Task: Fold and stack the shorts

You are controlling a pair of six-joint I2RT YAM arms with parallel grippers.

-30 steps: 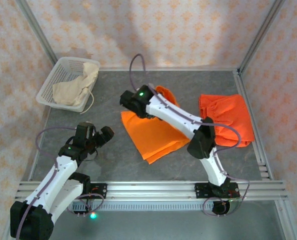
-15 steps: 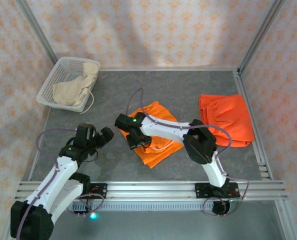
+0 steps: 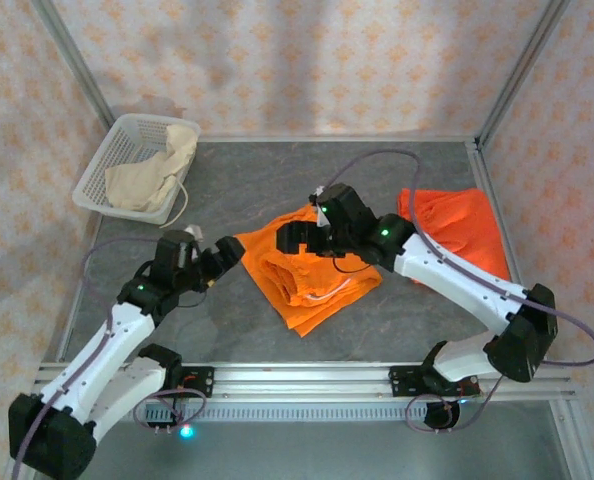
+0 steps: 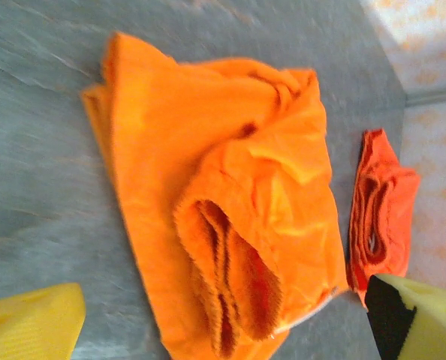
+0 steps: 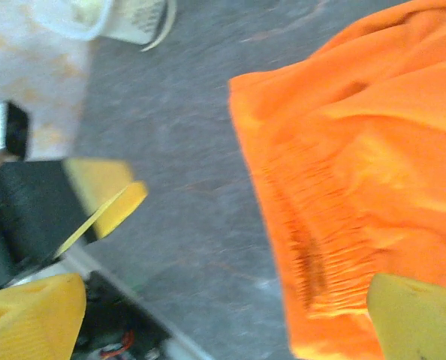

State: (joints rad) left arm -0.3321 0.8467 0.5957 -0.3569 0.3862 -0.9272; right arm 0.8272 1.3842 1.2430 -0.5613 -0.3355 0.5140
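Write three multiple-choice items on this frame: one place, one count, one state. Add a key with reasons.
1. Where are the cream shorts? A) at the table's centre B) at the table's right edge C) in the white basket
2. How many orange shorts lie on the table? A) one B) two C) three
3. The right gripper is: A) open, holding nothing B) shut on orange shorts C) shut on the basket

Key: 1 C, the cream cloth lies in the basket, draped over its rim. 2 B, one lies folded at centre, another by the right edge. 3 A, the right wrist view shows its fingers wide apart with nothing between.
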